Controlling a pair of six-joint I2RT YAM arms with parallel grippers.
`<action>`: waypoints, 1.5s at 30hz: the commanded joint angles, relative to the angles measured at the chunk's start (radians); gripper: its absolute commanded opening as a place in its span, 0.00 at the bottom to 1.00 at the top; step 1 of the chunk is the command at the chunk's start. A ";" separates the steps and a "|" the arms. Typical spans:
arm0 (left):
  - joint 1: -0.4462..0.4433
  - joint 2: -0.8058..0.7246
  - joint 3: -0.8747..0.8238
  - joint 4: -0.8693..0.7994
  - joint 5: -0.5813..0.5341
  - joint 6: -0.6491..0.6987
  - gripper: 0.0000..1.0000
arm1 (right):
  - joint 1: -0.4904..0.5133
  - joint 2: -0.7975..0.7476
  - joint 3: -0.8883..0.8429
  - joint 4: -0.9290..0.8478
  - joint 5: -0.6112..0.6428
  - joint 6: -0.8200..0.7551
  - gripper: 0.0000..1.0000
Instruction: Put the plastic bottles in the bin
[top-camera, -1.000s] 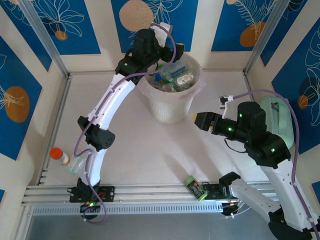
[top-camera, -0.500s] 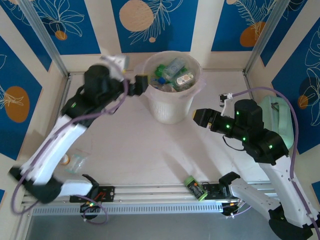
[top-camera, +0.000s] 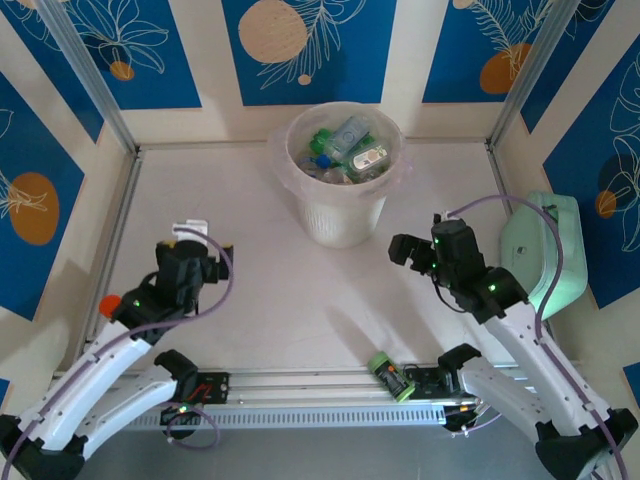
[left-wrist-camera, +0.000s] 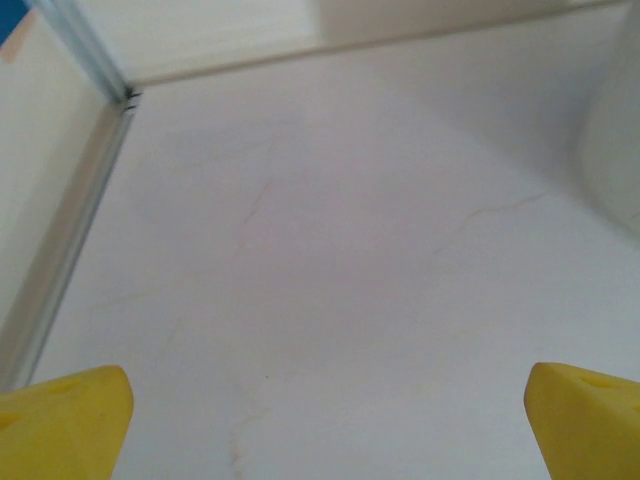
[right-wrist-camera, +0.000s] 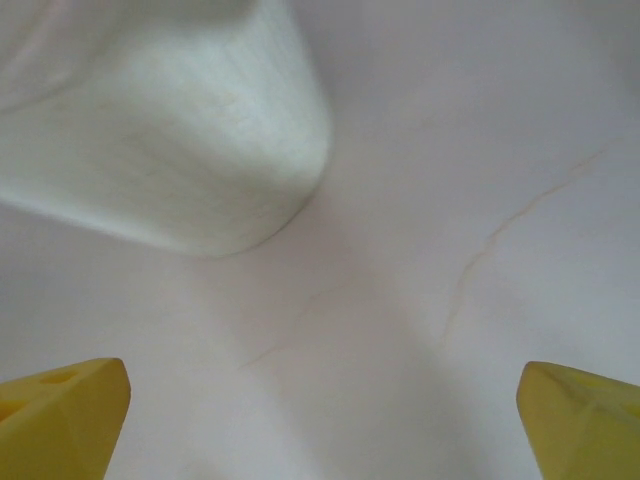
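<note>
Bin (top-camera: 345, 218): round, cream-white, ribbed lower sides, upright.
Contents: plastic bottles (top-camera: 347, 150), green and blue-capped, heaped.
Left fingers (left-wrist-camera: 62, 422): spread wide, empty.
Right fingers (right-wrist-camera: 62, 412): spread wide, empty.

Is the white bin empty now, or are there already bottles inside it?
Not empty. The bin stands upright, and plastic bottles, green and clear ones, fill it nearly to the rim.

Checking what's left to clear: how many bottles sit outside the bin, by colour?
Green bottle on the near rail: 1
Orange-capped bottle, mostly hidden by the left arm: 1
Total: 2 outside the bin
</note>
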 joint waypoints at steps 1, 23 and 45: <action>0.018 -0.084 -0.110 0.254 -0.168 0.116 1.00 | -0.075 -0.072 -0.085 0.168 0.183 -0.072 0.99; 0.354 0.787 -0.246 1.295 0.048 0.305 1.00 | -0.407 0.596 -0.272 0.959 0.178 -0.305 0.99; 0.460 0.896 -0.329 1.522 0.418 0.270 1.00 | -0.406 0.759 -0.417 1.528 -0.236 -0.497 0.99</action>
